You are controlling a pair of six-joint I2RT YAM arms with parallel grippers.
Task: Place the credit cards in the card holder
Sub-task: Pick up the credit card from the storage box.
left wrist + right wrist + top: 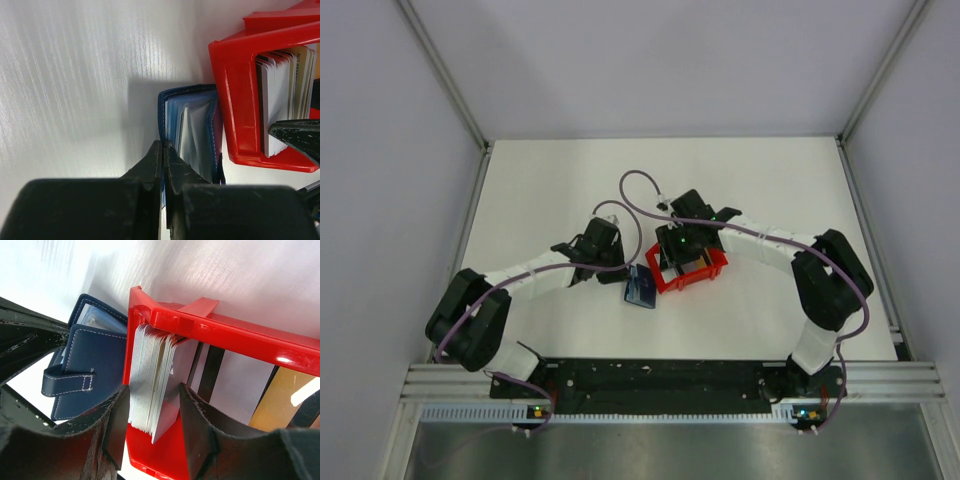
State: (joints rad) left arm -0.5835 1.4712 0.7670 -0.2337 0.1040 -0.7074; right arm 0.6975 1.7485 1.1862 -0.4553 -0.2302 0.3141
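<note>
- Left gripper (162, 145): fingers pressed tight together, clamped on the edge of the card holder's (192, 130) near cover. A sliver of blue shows between the fingers.
- The card holder stands on edge on the white table (75, 75), fanned open, with its pale blue pockets facing the left wrist camera. It sits just beside the red bin (230, 100), on the left arm's side of it.
- From the right wrist, the holder's navy outside and its strap tab show, just outside the bin's wall.
- Credit cards (147, 355): a tight stack of white and grey ones, upright on edge inside the red bin, packed against one end wall.
- Right gripper (155, 392): jaws spread, not clamped, lowered over that end of the bin. The stack sits between the two fingers. One finger is inside the bin, close to the front card; the other is by the bin wall on the holder's side. Whether either pad touches a card, cannot tell.
- A tan card (280, 400) leans further along in the same bin, outside the right gripper's span.
- Overhead: both grippers meet mid-table, with holder and bin side by side beneath them.
</note>
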